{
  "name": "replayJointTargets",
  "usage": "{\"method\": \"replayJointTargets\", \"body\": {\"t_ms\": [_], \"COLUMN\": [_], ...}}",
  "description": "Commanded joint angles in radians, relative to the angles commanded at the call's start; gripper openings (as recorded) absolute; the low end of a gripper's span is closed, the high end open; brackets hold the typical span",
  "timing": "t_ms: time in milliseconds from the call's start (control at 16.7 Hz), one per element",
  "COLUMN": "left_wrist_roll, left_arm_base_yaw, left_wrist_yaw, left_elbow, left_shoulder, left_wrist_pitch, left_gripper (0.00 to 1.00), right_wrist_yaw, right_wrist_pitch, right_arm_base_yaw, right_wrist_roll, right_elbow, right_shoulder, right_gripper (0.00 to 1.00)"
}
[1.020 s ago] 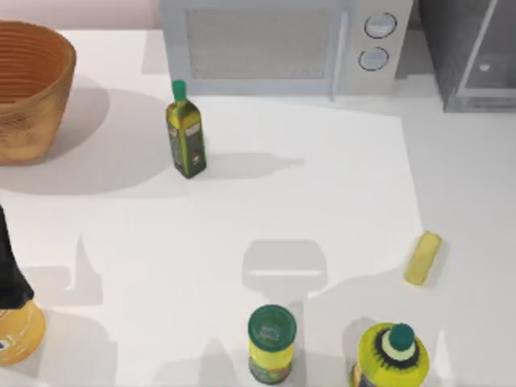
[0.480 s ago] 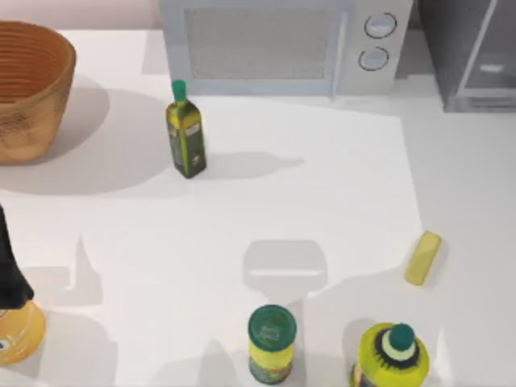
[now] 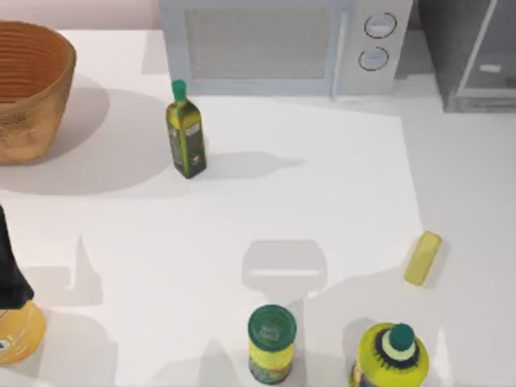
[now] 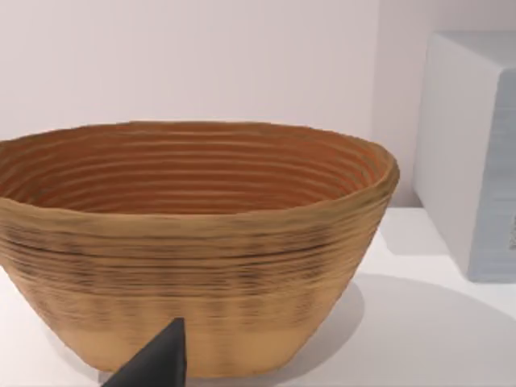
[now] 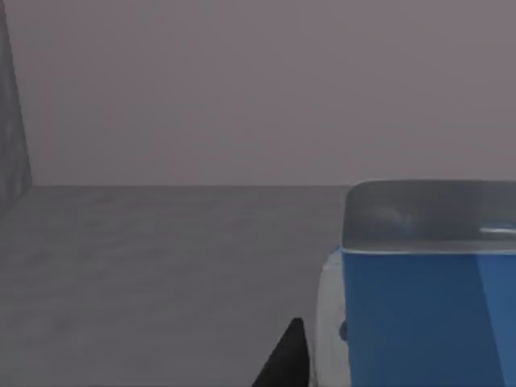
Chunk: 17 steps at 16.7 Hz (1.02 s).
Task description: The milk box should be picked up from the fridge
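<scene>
My right wrist view shows the milk box as smooth, slightly glossy blue card with a pale top, on the fridge floor of matt, faintly brushed grey metal. The basket looks coarse woven wicker, ribbed in coils. The microwave seems smooth white plastic, perhaps painted metal. The table is matt white.

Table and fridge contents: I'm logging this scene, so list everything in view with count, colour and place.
milk box: 1, blue and white, inside fridge
fridge: 1, grey, back right
microwave: 1, white, back centre
basket: 1, tan wicker, back left
oil bottle: 1, green, left of centre
jar: 1, green-lidded, front centre
yellow bottle: 1, front right
block: 1, pale yellow, right
orange object: 1, front left
left gripper fingertip: dark, facing basket
right gripper fingertip: dark, beside milk box
</scene>
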Motion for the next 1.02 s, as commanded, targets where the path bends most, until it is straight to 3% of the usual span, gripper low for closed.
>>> {"method": "replayJointTargets", "body": {"t_ms": [600,1020], "left_wrist_roll": [0.0,0.0], "left_arm_base_yaw": [0.0,0.0], "left_wrist_yaw": [0.0,0.0], "left_elbow": [0.0,0.0], "left_shoulder": [0.0,0.0], "left_wrist_pitch": [0.0,0.0], "left_gripper": [1.0,1.0], "right_wrist_yaw": [-0.001,-0.014], "right_wrist_pitch": [-0.136,-0.083], "right_arm_base_yaw": [-0.003,-0.014], "right_wrist_roll": [0.003,0.005], "right_elbow": [-0.003,-0.073], "right_shoulder": [-0.141,-0.192], "right_gripper": [0.0,0.0]}}
